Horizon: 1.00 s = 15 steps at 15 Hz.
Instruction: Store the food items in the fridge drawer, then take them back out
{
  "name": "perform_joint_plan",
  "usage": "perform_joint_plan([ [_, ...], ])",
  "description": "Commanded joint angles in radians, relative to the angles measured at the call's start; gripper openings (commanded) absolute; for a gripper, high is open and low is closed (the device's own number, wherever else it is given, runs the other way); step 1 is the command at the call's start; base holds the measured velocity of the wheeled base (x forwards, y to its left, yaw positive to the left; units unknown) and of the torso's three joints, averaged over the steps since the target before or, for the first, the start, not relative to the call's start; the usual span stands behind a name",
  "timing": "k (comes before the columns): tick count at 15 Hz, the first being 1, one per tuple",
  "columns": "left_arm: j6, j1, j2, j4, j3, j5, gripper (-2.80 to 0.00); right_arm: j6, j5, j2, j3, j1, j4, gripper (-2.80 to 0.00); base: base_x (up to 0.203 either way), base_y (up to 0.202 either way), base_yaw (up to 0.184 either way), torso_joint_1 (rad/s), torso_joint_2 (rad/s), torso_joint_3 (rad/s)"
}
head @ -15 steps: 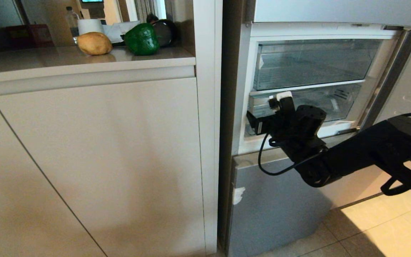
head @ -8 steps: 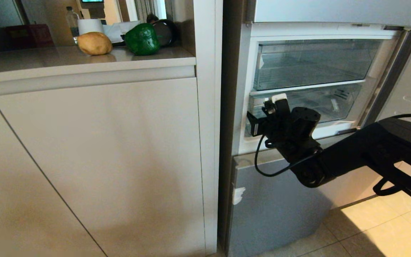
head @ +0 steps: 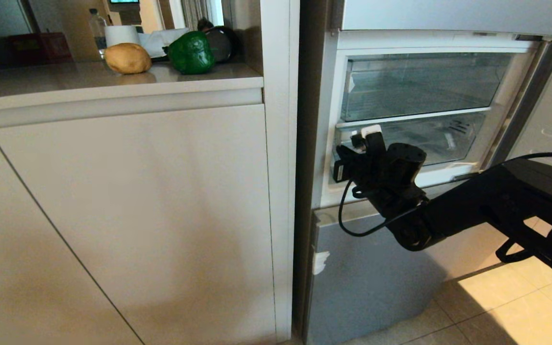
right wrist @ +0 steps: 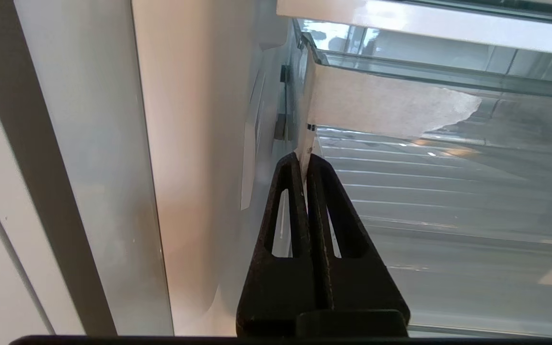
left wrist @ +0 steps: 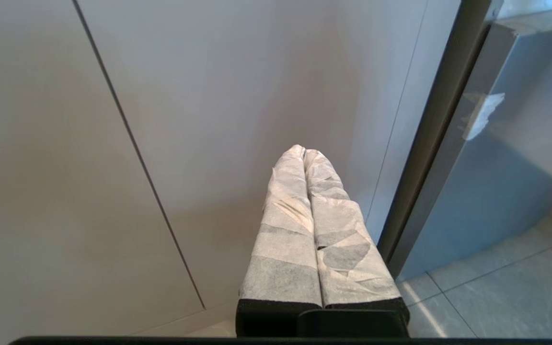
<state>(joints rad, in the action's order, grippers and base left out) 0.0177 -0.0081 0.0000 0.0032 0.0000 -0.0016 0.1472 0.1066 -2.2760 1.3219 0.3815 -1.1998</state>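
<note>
Closed now, right tool (right wrist: 306,160) pinches fridge drawer (right wrist: 429,201) edge, contact obscured.

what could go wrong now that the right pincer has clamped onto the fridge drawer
The right pincer pinches only a thin tab at the left corner of the fridge drawer, so it may slip off or tear the tab when pulling. Pulling from one corner could skew the drawer and jam it on its rails. The pepper and potato sit on the counter.
</note>
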Motion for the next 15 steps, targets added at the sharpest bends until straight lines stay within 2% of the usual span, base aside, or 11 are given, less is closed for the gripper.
perform_joint_plan([
  [1, -0.001, 0.000, 0.002, 0.000, 0.000, 0.000, -2.80, 0.002, 0.003, 0.007, -0.005, 0.000, -0.010, -2.80, 0.000, 0.000, 0.000, 0.000, 0.00, 0.000],
  [7, -0.001, 0.000, 0.002, 0.000, 0.000, 0.000, -2.80, 0.006, 0.005, 0.087, -0.115, 0.035, -0.013, -2.80, 0.000, 0.000, 0.000, 0.000, 0.00, 0.000],
  [15, -0.001, 0.000, 0.002, 0.000, 0.000, 0.000, -2.80, 0.006, 0.023, 0.117, -0.175, 0.081, -0.015, -2.80, 0.000, 0.000, 0.000, 0.000, 0.00, 0.000],
])
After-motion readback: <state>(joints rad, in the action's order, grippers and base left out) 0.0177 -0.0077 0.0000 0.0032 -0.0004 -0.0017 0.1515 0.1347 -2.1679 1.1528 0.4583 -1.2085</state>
